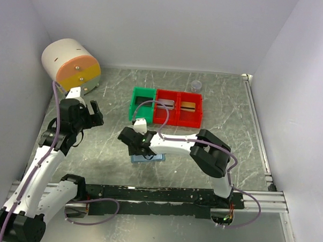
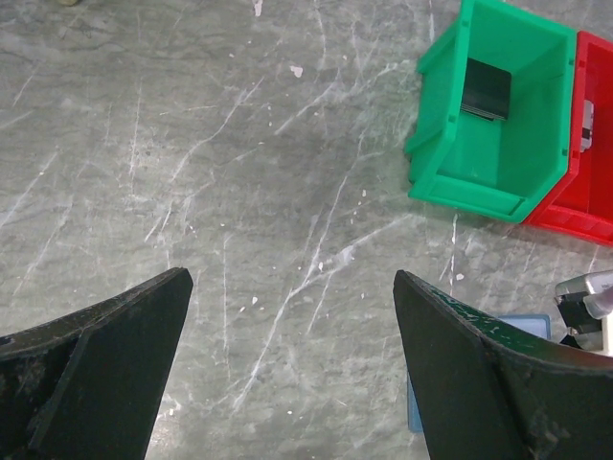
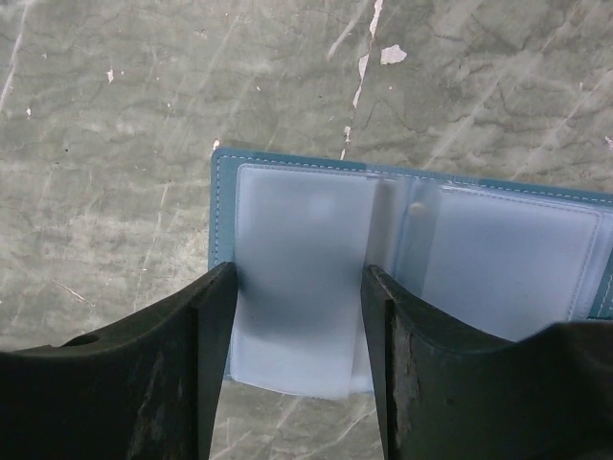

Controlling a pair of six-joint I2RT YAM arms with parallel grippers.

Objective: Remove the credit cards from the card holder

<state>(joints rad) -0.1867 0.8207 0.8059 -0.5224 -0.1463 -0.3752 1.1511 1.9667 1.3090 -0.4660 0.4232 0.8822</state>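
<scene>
The blue-grey card holder (image 3: pixel 479 249) lies open and flat on the table, its frosted inner pockets facing up with no card showing in them. In the top view it (image 1: pixel 152 158) pokes out under my right gripper (image 1: pixel 135 142). My right gripper (image 3: pixel 299 278) is open, its jaws straddling the left pocket just above it. A dark card (image 2: pixel 486 89) lies in the green bin (image 2: pixel 450 144). A silvery card (image 1: pixel 165 105) and a gold card (image 1: pixel 188 106) lie in the red bins. My left gripper (image 2: pixel 292 283) is open and empty over bare table, left of the bins.
The green bin (image 1: pixel 135 101) and two red bins (image 1: pixel 177 120) stand in a row at mid-table. A large cream and orange cylinder (image 1: pixel 71 63) sits at the back left. A small clear cup (image 1: pixel 195 86) stands behind the bins. Walls close in on three sides.
</scene>
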